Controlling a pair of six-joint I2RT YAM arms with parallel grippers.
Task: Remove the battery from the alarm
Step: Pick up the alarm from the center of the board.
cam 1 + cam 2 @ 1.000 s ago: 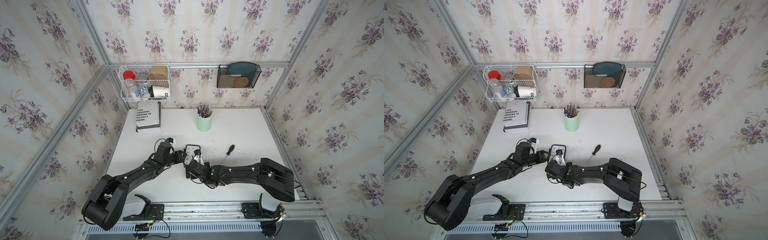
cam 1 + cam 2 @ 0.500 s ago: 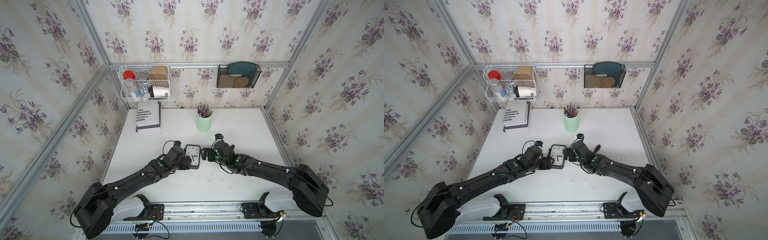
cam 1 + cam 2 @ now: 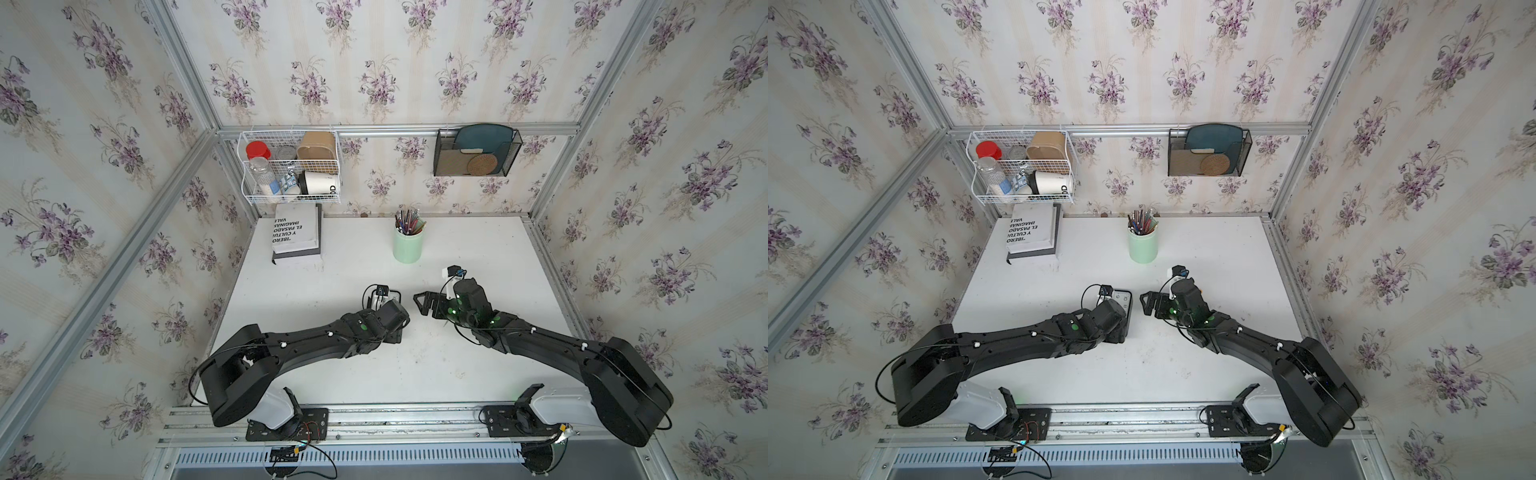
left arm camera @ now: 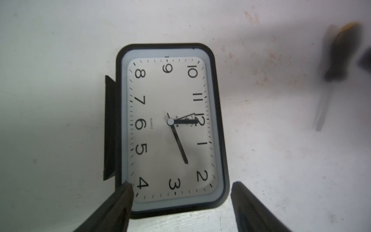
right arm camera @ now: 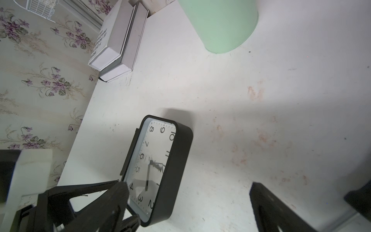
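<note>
One alarm (image 4: 170, 124), face up, flat on the white table (image 3: 478, 249), mid-frame in both top views, mostly under the left arm. Two grippers: left gripper (image 4: 181, 187) spread wide across the alarm's end by the 3, one finger (image 4: 124, 200) over the 4 corner, contact unclear, gripping nothing; right gripper (image 3: 420, 304) wide open, empty, just right of the alarm. Two stacked books (image 3: 296, 237), one green cup (image 3: 408, 247) of pens, one wire basket (image 3: 291, 200), one mesh holder (image 3: 449, 164). Tabletop scuffed, walls floral wallpaper. Left wrist view shows nearly the whole dial, top views a sliver; it also shows a blurred screwdriver (image 4: 339, 56), upper right.
</note>
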